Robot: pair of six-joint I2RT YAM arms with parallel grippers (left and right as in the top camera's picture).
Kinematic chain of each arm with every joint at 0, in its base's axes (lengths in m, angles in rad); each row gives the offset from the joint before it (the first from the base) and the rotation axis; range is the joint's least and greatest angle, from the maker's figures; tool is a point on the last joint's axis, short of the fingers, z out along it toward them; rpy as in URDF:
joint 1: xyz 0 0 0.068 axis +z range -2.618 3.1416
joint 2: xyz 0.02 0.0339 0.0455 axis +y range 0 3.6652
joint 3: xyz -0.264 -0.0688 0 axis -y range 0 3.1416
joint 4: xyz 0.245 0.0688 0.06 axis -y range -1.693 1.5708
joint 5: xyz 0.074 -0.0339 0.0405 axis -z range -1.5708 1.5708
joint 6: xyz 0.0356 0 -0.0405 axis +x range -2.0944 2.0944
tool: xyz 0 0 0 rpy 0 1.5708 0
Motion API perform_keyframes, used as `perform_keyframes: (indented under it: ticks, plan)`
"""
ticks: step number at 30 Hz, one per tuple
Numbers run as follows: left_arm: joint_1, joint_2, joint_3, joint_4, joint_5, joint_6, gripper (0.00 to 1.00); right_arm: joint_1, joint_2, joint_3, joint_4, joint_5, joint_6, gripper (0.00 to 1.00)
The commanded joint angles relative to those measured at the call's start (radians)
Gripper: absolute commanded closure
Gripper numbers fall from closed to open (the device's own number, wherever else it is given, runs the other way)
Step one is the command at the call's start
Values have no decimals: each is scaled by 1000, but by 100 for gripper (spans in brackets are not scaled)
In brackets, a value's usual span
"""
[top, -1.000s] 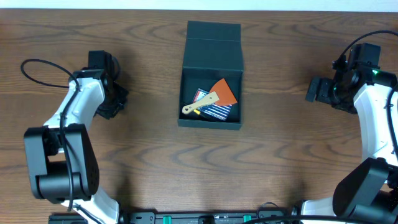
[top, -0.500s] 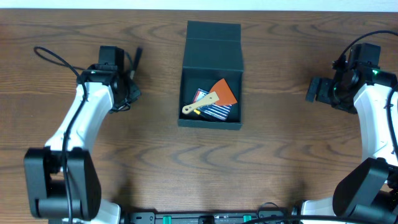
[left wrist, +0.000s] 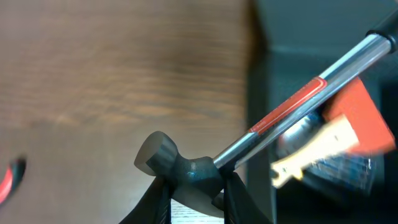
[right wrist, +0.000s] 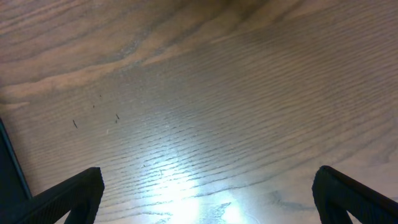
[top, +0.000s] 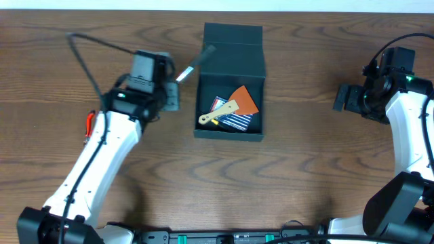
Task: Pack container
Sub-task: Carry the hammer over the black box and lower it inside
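Overhead, the far-left item is a small red object [top: 88, 122] on the wooden table [top: 285, 176], too small to identify and away from the action. Right of it, the left gripper [top: 167, 93] is pinched on the head of a hammer [top: 195, 62]. The left wrist view shows both fingers [left wrist: 159, 200] clamped on either side of the head. The shaft slants up and to the right, and its red band and dark grip reach over the container's left wall. The container [top: 228, 135] sits at the table's centre with its lid flap open behind it. In its front half it already holds an orange card [top: 245, 99], a wooden-handled tool [top: 218, 113] and a striped item [top: 236, 121].

The step in hand looks like lowering the hammer in. Because the grip is on the head, the long handle is the part likely to catch, since it crosses the left rim at an angle. The arm should carry the head fully past that wall before descending. It should also turn the shaft along the box's diagonal, or the hammer may not fit. Releasing low would keep the heavy head from denting the cardboard or jolting the contents.

At far right, the right gripper [top: 342, 98] hangs spread wide and empty, well apart from the box. It could steady a wall if the box slides.
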Motion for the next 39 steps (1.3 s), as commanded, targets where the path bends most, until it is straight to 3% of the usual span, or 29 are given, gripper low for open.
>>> perform_keyframes:
  ticks: [1,6,30,39]
  plan:
    - [-76,-8,15,27,-4,237,94,5,7,-5,-2,-5,-12,1]
    - [-159,16,15,88,-5,364,94,5,7,-5,-5,-5,-12,1]
    - [-182,204,15,142,-2,363,94,5,7,-5,-27,-11,-12,1]
    - [-182,234,15,154,62,459,95,5,7,-5,-27,-11,-12,1]
